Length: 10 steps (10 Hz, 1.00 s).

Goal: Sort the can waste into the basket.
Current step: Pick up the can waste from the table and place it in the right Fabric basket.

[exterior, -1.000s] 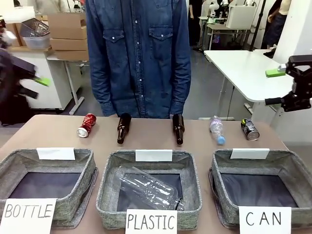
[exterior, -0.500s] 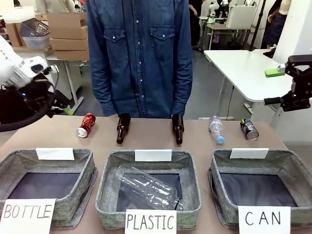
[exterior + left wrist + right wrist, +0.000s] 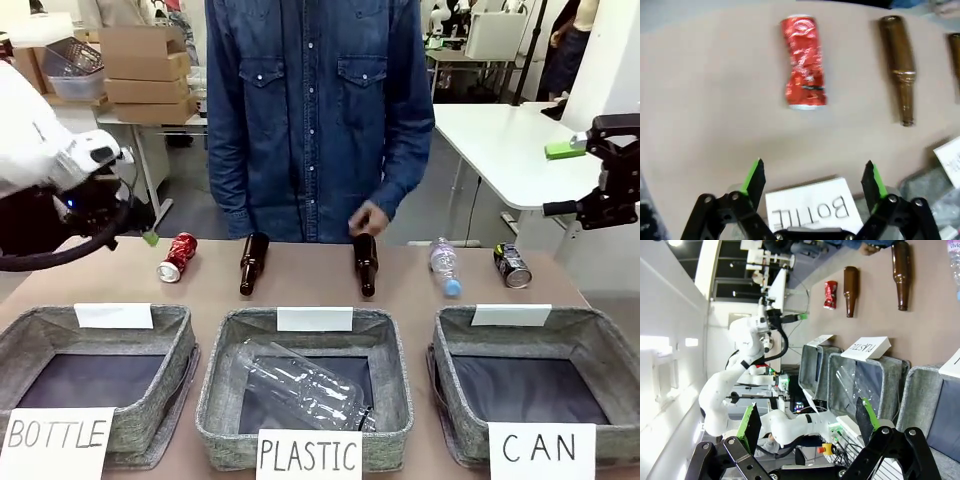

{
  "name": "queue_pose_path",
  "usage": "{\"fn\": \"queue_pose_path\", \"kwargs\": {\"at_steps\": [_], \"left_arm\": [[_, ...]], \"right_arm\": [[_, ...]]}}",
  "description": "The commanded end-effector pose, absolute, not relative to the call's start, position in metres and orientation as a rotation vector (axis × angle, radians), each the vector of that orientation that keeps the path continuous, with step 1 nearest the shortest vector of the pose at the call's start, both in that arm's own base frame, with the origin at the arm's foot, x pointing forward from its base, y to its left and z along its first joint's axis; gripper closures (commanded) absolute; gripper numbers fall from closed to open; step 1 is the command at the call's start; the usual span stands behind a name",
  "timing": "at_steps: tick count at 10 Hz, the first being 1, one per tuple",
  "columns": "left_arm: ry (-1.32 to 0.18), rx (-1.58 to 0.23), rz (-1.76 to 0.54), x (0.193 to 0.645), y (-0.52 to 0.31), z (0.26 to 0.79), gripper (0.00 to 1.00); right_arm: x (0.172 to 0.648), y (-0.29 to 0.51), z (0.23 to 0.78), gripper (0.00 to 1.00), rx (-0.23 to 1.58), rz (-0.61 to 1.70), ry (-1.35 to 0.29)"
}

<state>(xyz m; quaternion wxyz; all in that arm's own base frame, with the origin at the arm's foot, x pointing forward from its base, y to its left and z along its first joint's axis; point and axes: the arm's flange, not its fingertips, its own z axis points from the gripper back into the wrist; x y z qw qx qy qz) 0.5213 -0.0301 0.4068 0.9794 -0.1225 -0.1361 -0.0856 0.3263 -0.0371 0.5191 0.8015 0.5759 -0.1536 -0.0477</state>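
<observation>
Tan table [image 3: 700, 115], left wrist cam.
My left gripper [image 3: 813, 170] hangs spread wide; red can [image 3: 803, 61] lies straight ahead, untouched, beyond its fingertips.

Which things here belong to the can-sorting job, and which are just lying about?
Job: red dented can; dark can; CAN basket.
Lying about: brown glass bottle; second brown glass bottle; small plastic water bottle; BOTTLE basket; PLASTIC basket holding large clear bottle.
</observation>
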Motion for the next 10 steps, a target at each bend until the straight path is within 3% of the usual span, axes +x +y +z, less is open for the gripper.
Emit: {"fn": "queue_pose_path", "kwargs": {"at_steps": [1, 10], "left_arm": [[-0.180, -0.162, -0.121, 0.558, -0.052, 0.375, 0.00], [-0.215, -0.125, -0.165, 0.625, -0.074, 0.318, 0.00]], "right_arm": [[0.330, -0.035, 0.519, 0.00, 1.253, -0.081, -0.354], [0.330, -0.035, 0.519, 0.00, 1.253, -0.081, -0.354]]}}
